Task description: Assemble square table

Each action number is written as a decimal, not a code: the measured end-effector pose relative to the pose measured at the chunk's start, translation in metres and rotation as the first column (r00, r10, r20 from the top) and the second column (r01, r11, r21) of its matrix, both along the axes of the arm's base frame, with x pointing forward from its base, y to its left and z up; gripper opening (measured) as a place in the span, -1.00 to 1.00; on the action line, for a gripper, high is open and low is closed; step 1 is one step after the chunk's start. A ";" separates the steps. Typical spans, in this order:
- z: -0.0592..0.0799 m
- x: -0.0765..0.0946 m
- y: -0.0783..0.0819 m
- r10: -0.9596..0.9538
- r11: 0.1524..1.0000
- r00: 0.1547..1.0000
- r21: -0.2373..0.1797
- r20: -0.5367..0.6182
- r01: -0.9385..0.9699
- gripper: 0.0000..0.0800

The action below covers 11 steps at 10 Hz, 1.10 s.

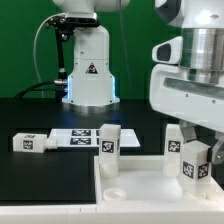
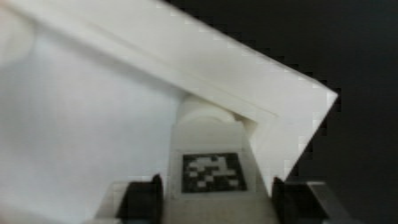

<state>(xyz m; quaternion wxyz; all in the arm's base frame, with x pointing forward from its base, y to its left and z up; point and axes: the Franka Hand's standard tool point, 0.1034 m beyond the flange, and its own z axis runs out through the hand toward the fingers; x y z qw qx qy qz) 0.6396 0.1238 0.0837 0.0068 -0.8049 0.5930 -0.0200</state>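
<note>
The jaws hold a white leg (image 2: 214, 150), one on each side. The leg is at a corner of the table top (image 1: 140, 187)

Marker board (image 1: 72, 137) on black table (image 1: 40, 112)

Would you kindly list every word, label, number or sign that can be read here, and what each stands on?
No words or numbers are readable.
Warning triangle on the robot base: symbol too small to read.
Square tags on the marker board, upright leg and held leg: patterns, no text.
</note>
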 end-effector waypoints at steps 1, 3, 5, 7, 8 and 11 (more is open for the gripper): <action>0.000 0.000 0.000 -0.115 0.993 0.993 0.027 0.007 0.115 -0.29; -0.001 -0.001 0.002 -0.275 0.960 0.960 0.063 0.042 0.272 -0.29; -0.003 -0.002 0.003 -0.190 0.981 0.981 0.046 0.039 0.188 -0.09; -0.003 -0.004 0.002 0.059 0.998 0.998 -0.005 0.016 -0.059 0.54; 0.000 -0.003 0.002 0.239 0.971 0.971 -0.029 0.002 -0.239 0.54; 0.000 -0.002 0.001 0.438 0.898 0.899 -0.042 -0.011 -0.438 0.62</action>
